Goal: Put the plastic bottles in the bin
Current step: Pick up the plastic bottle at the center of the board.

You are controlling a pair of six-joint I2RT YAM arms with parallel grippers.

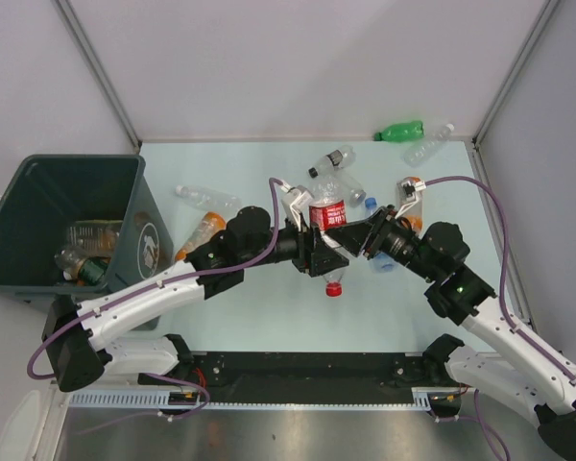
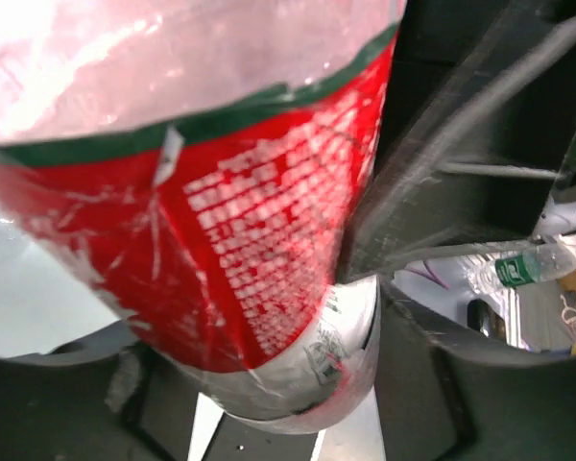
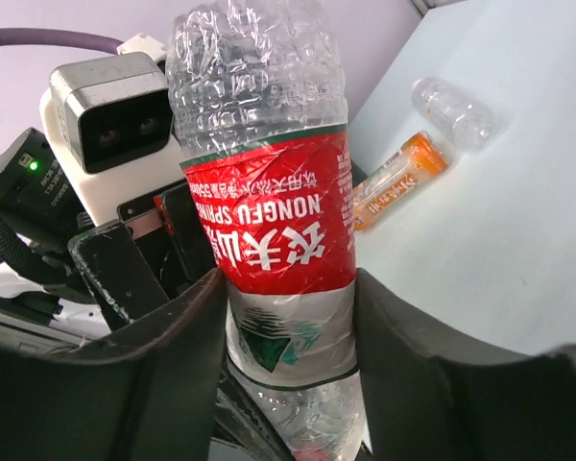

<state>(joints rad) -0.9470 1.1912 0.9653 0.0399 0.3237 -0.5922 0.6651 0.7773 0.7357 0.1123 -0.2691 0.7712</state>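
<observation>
Handover seems to be the step in hand. Over the middle of the bench the right end effector is clamped on the bottle, cap toward the near edge. From the other side the left end effector flanks its lower part; whether it grips I cannot tell. The right should let go only once the left holds firmly, since crushed plastic slips. The bin waits beside the left edge; a green bottle lies at the far right corner.
</observation>
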